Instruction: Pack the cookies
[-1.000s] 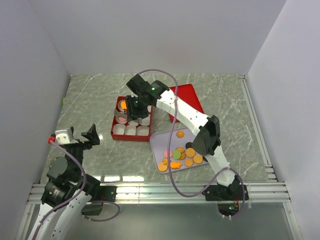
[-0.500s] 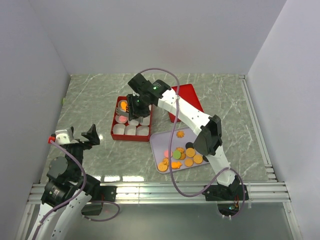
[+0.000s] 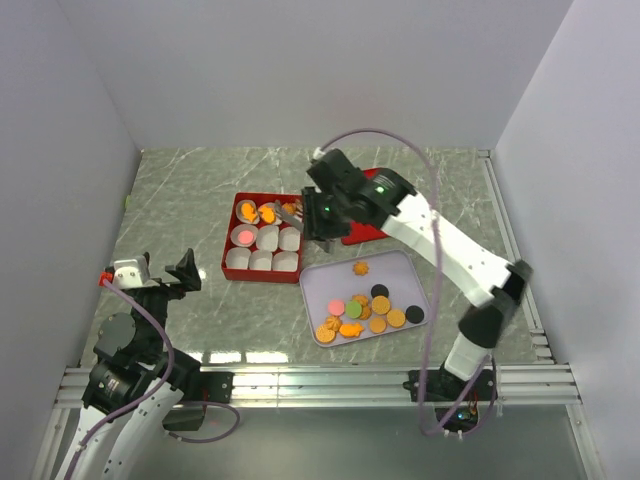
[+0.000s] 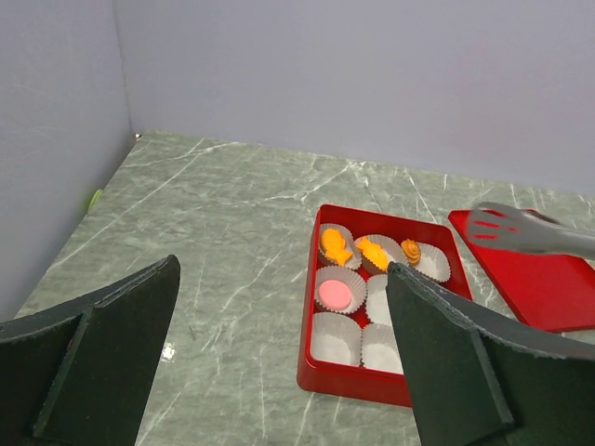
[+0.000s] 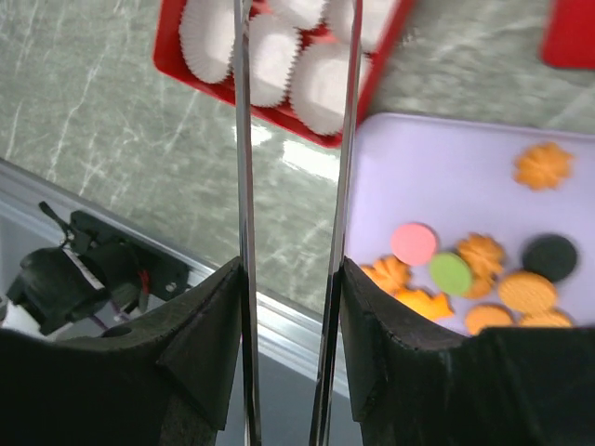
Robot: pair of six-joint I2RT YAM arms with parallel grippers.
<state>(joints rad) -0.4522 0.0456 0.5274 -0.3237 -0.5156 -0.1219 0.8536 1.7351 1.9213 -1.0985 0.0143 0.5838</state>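
Note:
The cookies (image 3: 365, 310) lie on a lavender tray (image 3: 405, 275): mostly orange, with one pink, one green and two black. A red box (image 3: 226, 245) of white paper cups holds three orange cookies (image 4: 336, 246) in its far row and a pink one (image 4: 337, 293). My right gripper (image 3: 315, 215) is shut on metal tongs (image 5: 244, 139), which are empty, over the box's right edge. In the right wrist view the gripper (image 5: 290, 279) looks down on the tray's cookies (image 5: 465, 274). My left gripper (image 3: 155, 270) is open and empty, left of the box; the left wrist view shows it too (image 4: 281, 269).
A red lid (image 3: 362, 236) lies behind the tray, partly under my right arm. Grey walls close in the table on the left, back and right. A metal rail (image 3: 300, 385) runs along the near edge.
My right arm has swung right, from over the box's left cups to its right edge, uncovering the far row. The left arm has not moved.

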